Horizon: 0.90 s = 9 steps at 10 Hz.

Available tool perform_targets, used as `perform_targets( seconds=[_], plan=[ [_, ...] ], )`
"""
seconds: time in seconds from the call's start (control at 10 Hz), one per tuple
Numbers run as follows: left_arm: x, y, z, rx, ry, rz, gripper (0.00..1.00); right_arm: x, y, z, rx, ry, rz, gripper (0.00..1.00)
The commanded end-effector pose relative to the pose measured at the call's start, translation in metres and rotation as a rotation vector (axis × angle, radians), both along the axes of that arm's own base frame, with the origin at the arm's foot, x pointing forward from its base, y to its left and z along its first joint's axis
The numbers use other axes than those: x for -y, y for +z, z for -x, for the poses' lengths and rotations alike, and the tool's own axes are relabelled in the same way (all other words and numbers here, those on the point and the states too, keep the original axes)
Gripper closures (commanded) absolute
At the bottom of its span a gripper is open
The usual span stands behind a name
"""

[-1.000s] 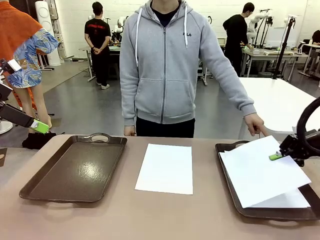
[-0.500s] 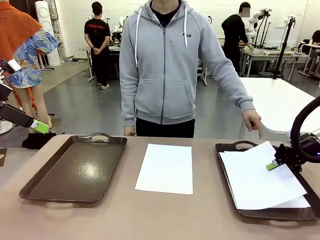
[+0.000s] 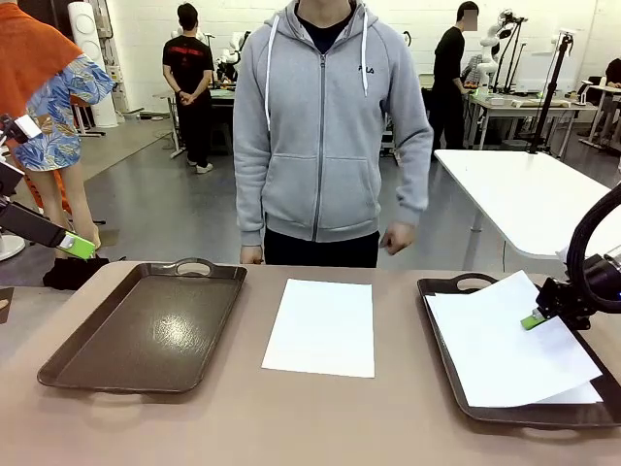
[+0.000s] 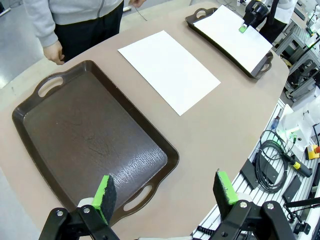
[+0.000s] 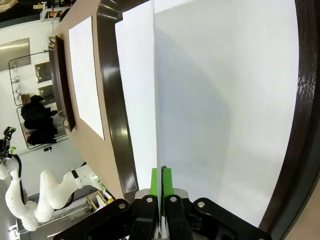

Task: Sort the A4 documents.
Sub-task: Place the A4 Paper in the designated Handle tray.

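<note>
Laying a sheet (image 3: 505, 342) in the right tray (image 3: 440, 287), our right claw (image 3: 532, 318) pinches its edge, release next, we judge; our left claw (image 4: 165, 186) hangs spread.

two dark brown trays: left tray (image 3: 146, 330), right tray (image 3: 524, 416). three white a4 sheets: middle sheet (image 3: 320, 325) on the table (image 3: 310, 417), top sheet (image 3: 505, 340) over lower sheet (image 3: 582, 394) at frame right.

Top sheet (image 3: 505, 340) hides most of lower sheet (image 3: 575, 395); R tray (image 3: 441, 291) cut off at pic's edge.
</note>
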<state>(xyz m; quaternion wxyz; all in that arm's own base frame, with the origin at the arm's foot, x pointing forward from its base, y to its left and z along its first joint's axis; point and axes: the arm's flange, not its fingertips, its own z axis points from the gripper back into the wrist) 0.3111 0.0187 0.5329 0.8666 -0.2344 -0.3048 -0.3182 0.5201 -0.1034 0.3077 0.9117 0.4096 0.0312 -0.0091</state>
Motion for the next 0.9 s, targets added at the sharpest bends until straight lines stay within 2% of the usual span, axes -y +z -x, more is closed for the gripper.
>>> perform_targets(
  seconds=[0.0,0.1,0.4,0.5,0.8],
  plan=[
    [-0.002,-0.001,-0.001,0.006,-0.016,0.014,0.0,-0.006,0.003,0.0,-0.007,0.0,0.028,0.88],
    [-0.002,-0.001,-0.001,0.006,-0.016,0.014,0.0,-0.006,0.004,0.0,0.003,0.007,0.034,0.82],
    [-0.002,-0.001,-0.001,0.006,-0.016,0.014,0.0,-0.003,0.014,0.001,0.022,-0.006,0.054,0.52],
    [-0.002,-0.001,-0.001,0.006,-0.016,0.014,0.0,-0.002,0.016,0.002,0.025,-0.006,0.069,0.46],
    [-0.002,-0.001,-0.001,0.006,-0.016,0.014,0.0,-0.003,0.022,0.003,0.036,-0.011,0.092,0.16]
  ],
)
